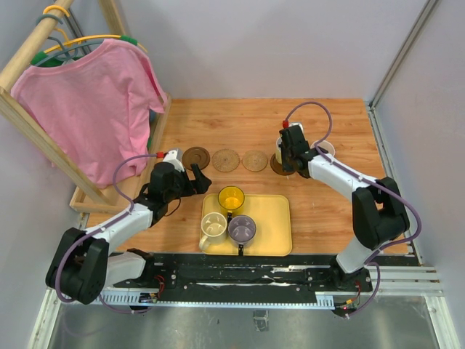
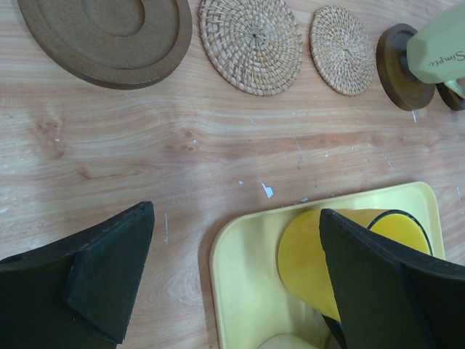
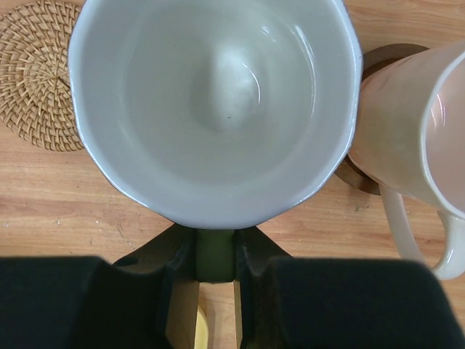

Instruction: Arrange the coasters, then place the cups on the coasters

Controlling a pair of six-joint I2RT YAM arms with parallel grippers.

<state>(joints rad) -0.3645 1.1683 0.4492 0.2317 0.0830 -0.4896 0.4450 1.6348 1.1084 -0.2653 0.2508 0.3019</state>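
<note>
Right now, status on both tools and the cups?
Left tool open, at tray by yellow cup. Right tool shut on white cup handle, over dark coaster. Pink cup close alongside.

Illumination is bright, even and diffuse, arriving from overhead. In the top view the cups (image 1: 241, 228) on the yellow tray (image 1: 275, 218) cast only short, soft shadows, and the wooden table (image 1: 327, 211) right of the tray reads matte. In the left wrist view the wood grain beyond the tray is sharp, and the yellow cup (image 2: 320, 247) on the tray glows translucent. In the right wrist view the white cup (image 3: 218, 102), beyond the tray's far right corner, carries soft highlights on its inner wall; its rim edge is slightly soft.
</note>
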